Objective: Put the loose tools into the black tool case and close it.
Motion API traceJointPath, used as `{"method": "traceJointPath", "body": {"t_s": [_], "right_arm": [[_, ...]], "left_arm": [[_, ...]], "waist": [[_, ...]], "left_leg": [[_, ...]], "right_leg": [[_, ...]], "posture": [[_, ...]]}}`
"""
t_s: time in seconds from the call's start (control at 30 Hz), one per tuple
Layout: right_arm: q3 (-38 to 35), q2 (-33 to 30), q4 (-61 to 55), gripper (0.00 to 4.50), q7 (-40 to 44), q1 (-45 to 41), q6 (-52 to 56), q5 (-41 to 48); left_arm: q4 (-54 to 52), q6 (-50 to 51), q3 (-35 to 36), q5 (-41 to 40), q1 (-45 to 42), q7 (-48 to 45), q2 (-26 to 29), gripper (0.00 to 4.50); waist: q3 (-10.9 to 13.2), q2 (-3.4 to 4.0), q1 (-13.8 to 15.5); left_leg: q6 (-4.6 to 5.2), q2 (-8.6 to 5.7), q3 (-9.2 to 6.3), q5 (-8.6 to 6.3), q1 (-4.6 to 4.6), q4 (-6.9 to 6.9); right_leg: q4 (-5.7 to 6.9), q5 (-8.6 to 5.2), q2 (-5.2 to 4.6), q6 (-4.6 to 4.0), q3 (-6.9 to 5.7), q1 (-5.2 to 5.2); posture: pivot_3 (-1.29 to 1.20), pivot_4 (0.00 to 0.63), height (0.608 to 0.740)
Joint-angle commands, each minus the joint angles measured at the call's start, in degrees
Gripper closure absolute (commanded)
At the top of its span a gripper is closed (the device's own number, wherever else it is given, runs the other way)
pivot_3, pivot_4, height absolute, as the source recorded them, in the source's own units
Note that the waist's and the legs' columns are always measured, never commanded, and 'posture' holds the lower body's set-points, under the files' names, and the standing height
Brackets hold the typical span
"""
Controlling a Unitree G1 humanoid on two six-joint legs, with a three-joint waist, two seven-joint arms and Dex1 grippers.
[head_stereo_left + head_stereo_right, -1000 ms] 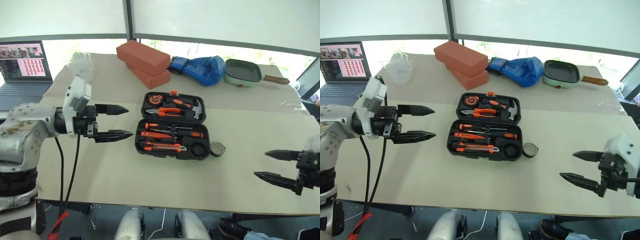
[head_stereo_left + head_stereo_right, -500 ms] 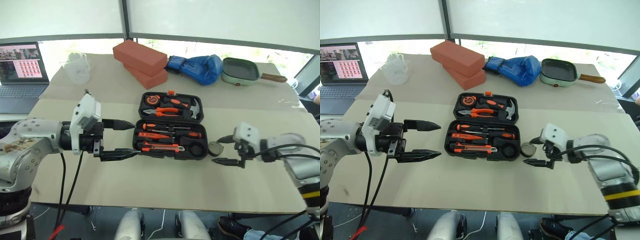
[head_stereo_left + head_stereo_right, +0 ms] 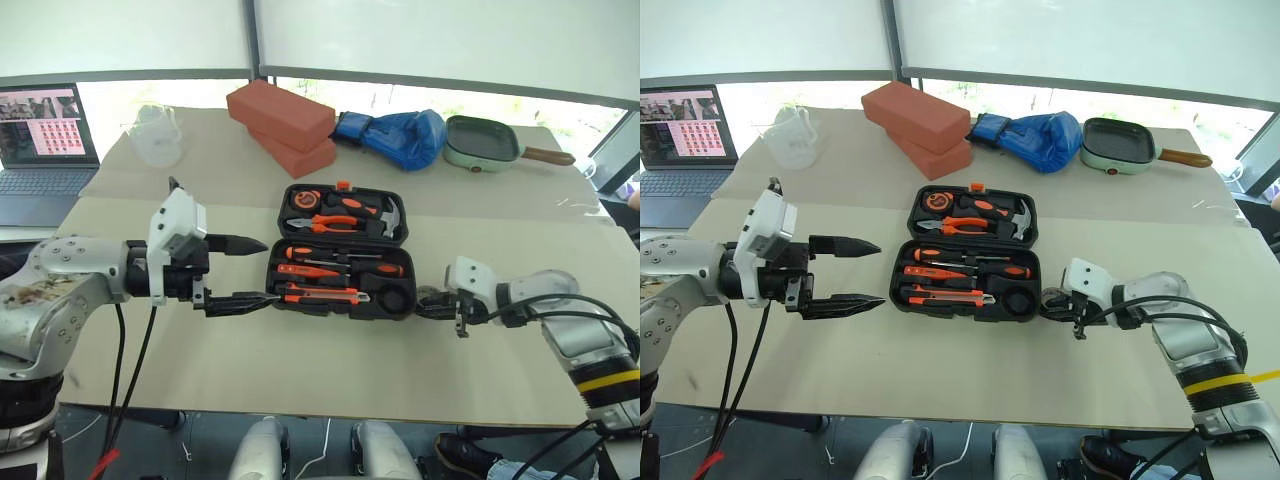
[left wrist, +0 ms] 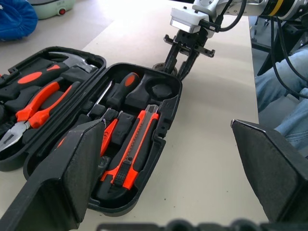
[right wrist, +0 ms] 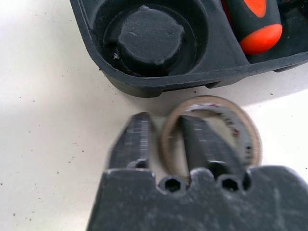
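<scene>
Tabletop (image 3: 300, 360): case (image 3: 340, 262) between hands.

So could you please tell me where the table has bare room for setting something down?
Bare table runs along the near edge, in front of the black tool case. More lies between the case and the laptop. The far side is crowded: bricks, blue glove, green pan.

The tool case (image 3: 340, 252) is black, and the tools in it are orange and black, with a steel-grey hammer head (image 3: 394, 217). Behind it lie two brick-red bricks (image 3: 284, 125), a bright blue glove (image 3: 395, 135) and a pale green pan (image 3: 484, 143) with a brown handle. The table (image 3: 300, 360) is beige, and both grippers have black fingers on white and grey arms.
</scene>
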Motion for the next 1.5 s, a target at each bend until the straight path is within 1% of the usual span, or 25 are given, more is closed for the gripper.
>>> {"method": "traceJointPath", "body": {"t_s": [0.03,0.07,0.13,0.27,0.3,0.33,0.47,0.63,0.73,0.9,0.97,1.0,1.03,1.07,1.1,1.2,1.23,1.33,1.37,1.5], "right_arm": [[-6.1,-4.5,-5.1,4.48,1.8,2.6,3.9,3.8],[-7.0,-5.3,-6.1,4.48,2.2,3.2,4.7,4.7],[-10.5,-6.7,-9.6,4.48,3.3,3.9,8.6,9.1],[-14.7,-5.9,-16.7,4.48,4.0,3.7,15.2,17.8],[-13.8,-4.4,-19.8,4.48,3.1,1.8,18.0,20.1],[-11.8,-3.3,-22.0,4.48,2.5,0.1,19.0,20.4],[-4.5,-0.7,-22.8,4.48,-0.8,-2.7,18.6,14.2],[2.2,0.7,-17.1,4.48,-4.1,-4.4,14.1,5.6],[3.7,0.7,-14.9,4.48,-4.1,-4.5,12.4,3.2],[5.1,2.0,-14.6,4.48,-3.7,-3.1,12.1,3.0],[5.3,1.7,-14.7,3.71,-3.3,-2.4,11.4,2.4],[5.2,1.2,-15.2,3.52,-2.8,-1.9,11.2,2.4],[5.0,0.8,-15.8,3.2,-2.5,-1.5,11.2,2.5],[4.6,0.5,-16.5,2.76,-2.4,-1.1,11.4,2.8],[4.0,0.1,-17.5,2.43,-2.1,-0.8,11.6,3.4],[1.2,-0.4,-20.9,1.51,-1.7,-1.0,14.1,6.4],[0.1,-0.5,-21.9,1.11,-1.7,-1.3,15.0,7.4],[-3.3,-1.5,-24.1,0.14,-1.2,-2.0,17.8,10.8],[-4.6,-2.1,-24.8,0.03,-0.8,-2.1,18.8,12.0],[-10.9,-4.0,-26.2,0.03,-0.3,-1.7,23.3,18.3]], "left_arm": [[-0.9,-2.2,-0.3,0.5,-0.3,-0.4,1.1,0.0],[-0.9,-2.3,-0.4,0.4,-0.3,-0.3,1.2,0.0],[-1.1,-2.3,-0.3,0.0,-0.3,-0.1,1.2,0.0],[-1.4,-2.2,-0.5,-0.3,0.6,0.3,0.8,0.0],[-1.4,-3.1,-1.3,0.4,0.7,0.1,0.7,0.0],[-1.3,-3.5,-1.8,0.9,0.5,0.0,0.6,0.0],[-0.7,-4.4,-2.4,1.0,0.1,0.8,0.2,0.0],[0.2,-5.4,-3.5,1.6,-1.3,1.0,0.0,0.0],[0.8,-5.6,-3.8,1.9,-1.9,0.9,0.0,0.0],[1.6,-6.5,-4.2,2.4,-1.7,0.8,-0.3,0.0],[1.9,-6.7,-4.6,2.8,-1.9,0.9,-0.5,0.0],[2.0,-6.8,-4.7,2.8,-2.2,1.0,-0.7,0.0],[2.2,-6.8,-4.7,2.9,-2.4,1.0,-0.8,0.0],[2.3,-6.7,-4.7,2.8,-2.6,1.0,-0.8,0.0],[2.6,-6.8,-4.8,2.8,-2.8,1.0,-0.8,0.0],[3.4,-7.2,-5.0,3.0,-3.1,0.7,-0.6,0.0],[3.8,-7.5,-5.3,3.4,-3.2,0.7,-0.7,0.0],[4.6,-7.7,-5.8,4.0,-3.5,1.0,-0.9,0.0],[4.8,-7.8,-5.9,4.2,-3.6,1.1,-1.0,0.0],[6.5,-8.7,-6.0,5.8,-3.2,1.0,-0.9,0.0]], "waist": [[0.0,0.03,0.3],[0.0,0.03,0.4],[0.0,0.03,0.4],[0.0,0.04,-0.1],[0.0,0.04,-0.2],[0.0,0.04,-0.4],[0.0,0.03,-0.6],[0.0,0.02,0.3],[0.0,0.03,0.5],[0.0,0.02,0.5],[0.0,0.03,0.5],[0.0,0.03,0.5],[0.0,0.03,0.7],[0.0,0.02,0.8],[0.0,0.03,0.9],[0.0,0.03,0.9],[0.0,0.02,0.8],[0.0,0.03,0.8],[0.0,0.03,0.8],[0.0,0.03,0.8]], "left_leg": [[0.0,0.0,0.0,0.0,-0.02,0.0],[0.0,-0.02,0.01,0.0,-0.03,0.0],[0.01,-0.01,0.02,0.0,-0.04,0.0],[0.0,0.08,0.01,0.0,-0.01,-0.02],[0.0,0.09,0.0,-0.01,-0.01,-0.05],[0.0,0.09,0.0,-0.01,-0.01,-0.06],[0.0,0.11,0.01,0.0,-0.03,-0.06],[0.0,-0.03,0.06,0.0,-0.35,0.04],[0.0,-0.04,0.08,0.0,-0.41,0.08],[0.0,-0.01,0.06,0.0,-0.4,0.06],[0.0,-0.02,0.06,0.0,-0.39,0.07],[0.0,-0.01,0.06,0.0,-0.38,0.07],[0.0,-0.01,0.06,0.0,-0.39,0.07],[0.0,-0.01,0.05,0.0,-0.38,0.05],[0.0,-0.01,0.03,0.0,-0.39,0.04],[0.01,-0.02,0.01,-0.01,-0.44,0.02],[0.01,-0.01,0.01,-0.01,-0.44,0.02],[0.01,0.0,0.01,0.0,-0.43,0.02],[0.01,0.01,0.01,0.0,-0.43,0.03],[0.01,0.02,0.02,0.0,-0.42,0.03]], "right_leg": [[-0.01,0.0,-0.01,0.0,0.0,-0.01],[-0.02,0.0,-0.04,0.01,0.0,-0.02],[-0.03,0.0,-0.03,0.01,0.01,-0.03],[0.0,0.0,0.07,-0.02,0.02,-0.04],[0.0,-0.01,0.09,-0.03,0.02,-0.04],[0.0,-0.01,0.09,-0.04,0.02,-0.04],[0.05,0.01,0.11,-0.08,0.04,-0.15],[0.02,0.02,-0.04,0.01,0.03,-0.4],[0.03,0.03,-0.03,0.03,0.02,-0.46],[0.03,0.03,0.02,0.02,0.02,-0.45],[0.04,0.03,0.02,0.02,0.02,-0.44],[0.04,0.03,0.02,0.02,0.02,-0.43],[0.03,0.03,0.03,0.02,0.01,-0.43],[0.03,0.03,0.02,0.02,0.01,-0.43],[0.02,0.03,0.02,0.01,-0.02,-0.43],[-0.03,0.02,0.0,0.02,-0.05,-0.44],[-0.04,0.02,0.01,0.01,-0.04,-0.44],[-0.02,0.02,0.04,0.01,-0.04,-0.45],[-0.01,0.02,0.04,0.01,-0.04,-0.46],[-0.01,0.02,0.03,0.01,-0.02,-0.44]], "posture": [[0.0,0.15,0.738],[0.0,0.15,0.738],[0.0,0.15,0.738],[0.0,0.15,0.738],[0.0,0.15,0.738],[0.0,0.15,0.738],[0.0,0.15,0.738],[0.0,0.15,0.738],[0.0,0.15,0.738],[0.0,0.15,0.738],[0.0,0.15,0.738],[0.0,0.15,0.738],[0.0,0.15,0.738],[0.0,0.15,0.738],[0.0,0.15,0.738],[0.0,0.15,0.738],[0.0,0.15,0.738],[0.0,0.15,0.738],[0.0,0.15,0.738],[0.0,0.15,0.738]]}}
